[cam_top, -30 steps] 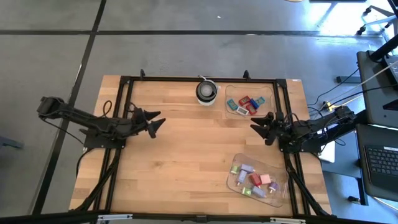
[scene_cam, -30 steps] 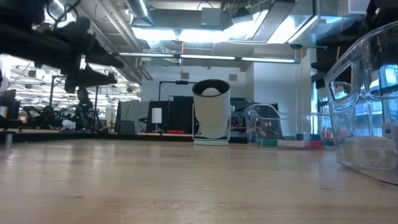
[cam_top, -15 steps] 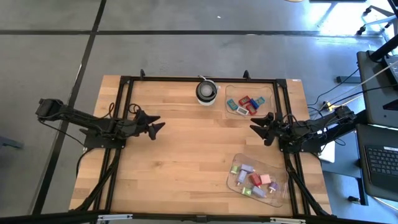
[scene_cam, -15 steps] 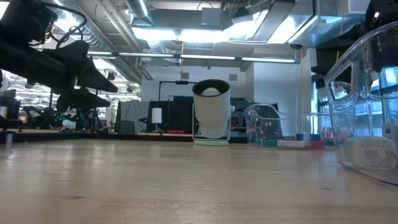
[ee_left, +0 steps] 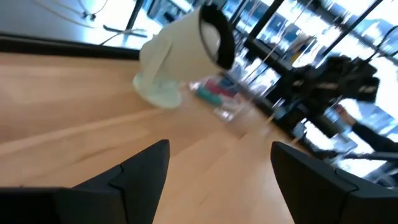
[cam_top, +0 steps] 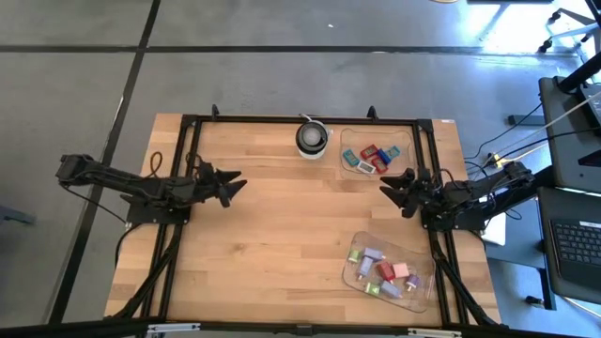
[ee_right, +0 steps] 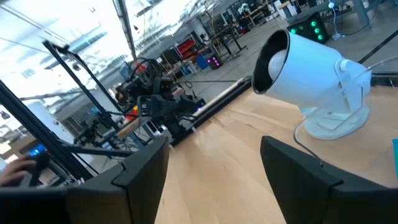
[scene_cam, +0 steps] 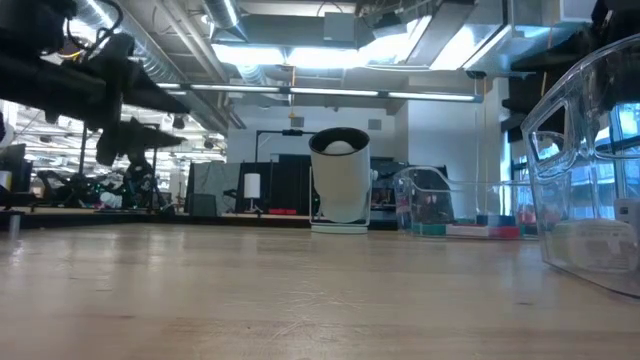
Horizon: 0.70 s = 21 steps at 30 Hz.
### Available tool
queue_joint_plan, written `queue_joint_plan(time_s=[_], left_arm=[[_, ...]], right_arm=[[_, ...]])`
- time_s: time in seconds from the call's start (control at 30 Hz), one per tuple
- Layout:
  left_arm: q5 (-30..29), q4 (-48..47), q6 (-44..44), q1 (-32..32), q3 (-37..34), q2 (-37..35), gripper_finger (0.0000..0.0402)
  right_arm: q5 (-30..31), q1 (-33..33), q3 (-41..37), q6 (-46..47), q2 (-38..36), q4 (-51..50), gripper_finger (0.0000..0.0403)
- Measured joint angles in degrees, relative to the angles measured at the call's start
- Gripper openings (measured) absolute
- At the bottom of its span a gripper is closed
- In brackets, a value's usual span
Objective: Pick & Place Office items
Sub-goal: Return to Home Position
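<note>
Along the right edge of the bench [cam_top: 282, 246], the office items [cam_top: 373, 156] lie in two clear trays. Red, blue and teal ones are in the back tray [cam_top: 404, 141] near the back right corner. Pink, lilac, green and red ones are in the front tray [cam_top: 423, 293] near the front right corner.

Between the two trays, at the right edge, the right gripper [cam_top: 389, 192] hangs over bare wood and points toward the bench's middle. Its jaws are spread and hold nothing; in its wrist view the two dark fingers [ee_right: 301, 177] stand wide apart with only wood between them. All the items lie clear of these jaws: the back tray's pieces are near, toward the back edge, and the front tray's lie farther off toward the front edge.

Near the left edge, about midway between back and front, the left gripper [cam_top: 235, 186] points toward the right arm. Its jaws are likewise released and empty, its fingers [ee_left: 146, 177] parted over wood, well apart from every item.

A white-and-black round object [cam_top: 312, 138] stands at the back edge, just beside the back tray.
</note>
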Motion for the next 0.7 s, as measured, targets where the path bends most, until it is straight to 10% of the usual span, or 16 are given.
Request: queue_joint_plan(time_s=[0.7], left_arm=[[0.0,0.0,0.0,0.0,0.0,-24.3,0.0276]], right_arm=[[0.0,0.0,0.0,0.0,-3.0,0.0,0.0258]])
